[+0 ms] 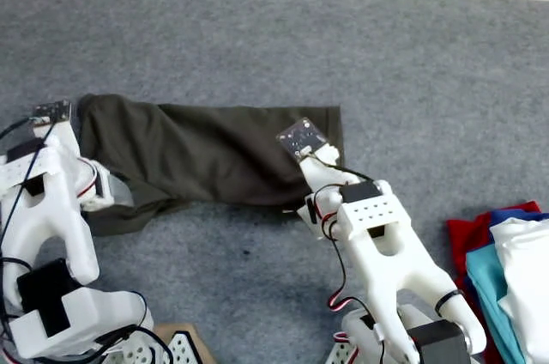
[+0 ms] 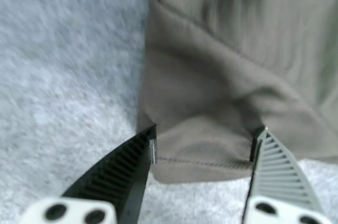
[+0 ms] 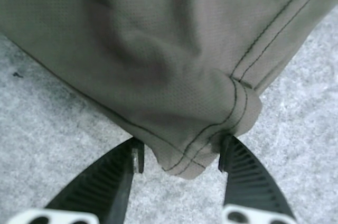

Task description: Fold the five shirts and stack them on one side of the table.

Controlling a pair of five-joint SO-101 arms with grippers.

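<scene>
A dark olive shirt (image 1: pixel 214 154) lies spread lengthwise across the grey table (image 1: pixel 257 29), partly folded. My left gripper (image 1: pixel 116 197) is at its near left corner. In the left wrist view the gripper (image 2: pixel 203 147) stands open, and the shirt's hem (image 2: pixel 203 163) spans the gap between the two fingertips. My right gripper (image 1: pixel 302 208) is at the near right corner. There too the gripper (image 3: pixel 179 155) is open, with the bunched, stitched corner of the shirt (image 3: pixel 211 129) bulging between the fingers.
A heap of other shirts lies at the right edge: red (image 1: pixel 472 239), teal (image 1: pixel 489 282), white (image 1: pixel 527 265) and a strip of blue (image 1: pixel 515 214). Bare grey table stretches behind the olive shirt and between the two arms.
</scene>
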